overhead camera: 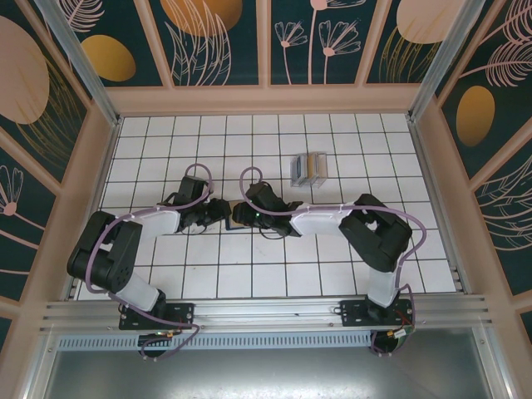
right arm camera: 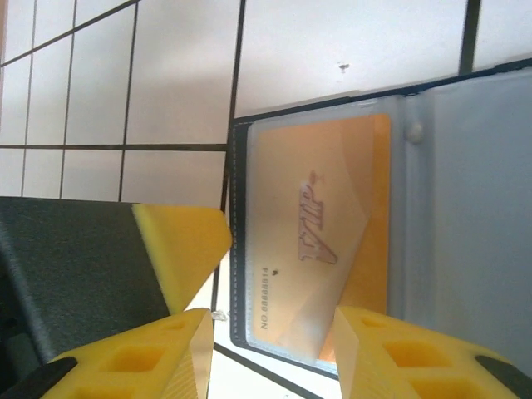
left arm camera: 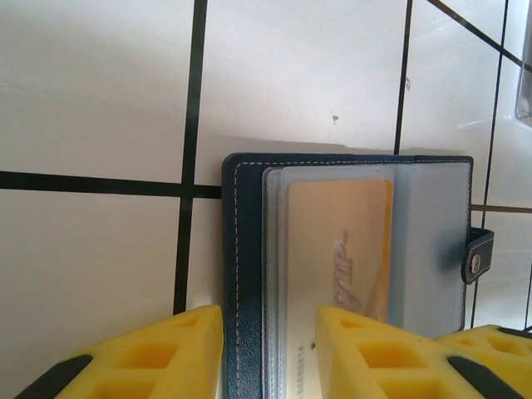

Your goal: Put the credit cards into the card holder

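Arms of mine reach in from the near edge of the white tiled bench (overhead camera: 332,266) and meet at its middle. My left gripper (left arm camera: 268,332) has its yellow jaws apart, straddling the stitched outer edge of the card holder (left arm camera: 241,249). The holder lies open and flat on the tiles; I cannot tell whether the pads touch it. My right gripper (right arm camera: 273,320) is spread too, low over the same holder. Between its jaws shows the lettered end of an orange credit card (right arm camera: 332,208), tucked under a clear sleeve. Farther back, well apart from both grippers, a clear tray (overhead camera: 295,170) holds beige and grey cards (overhead camera: 314,168) standing on edge.
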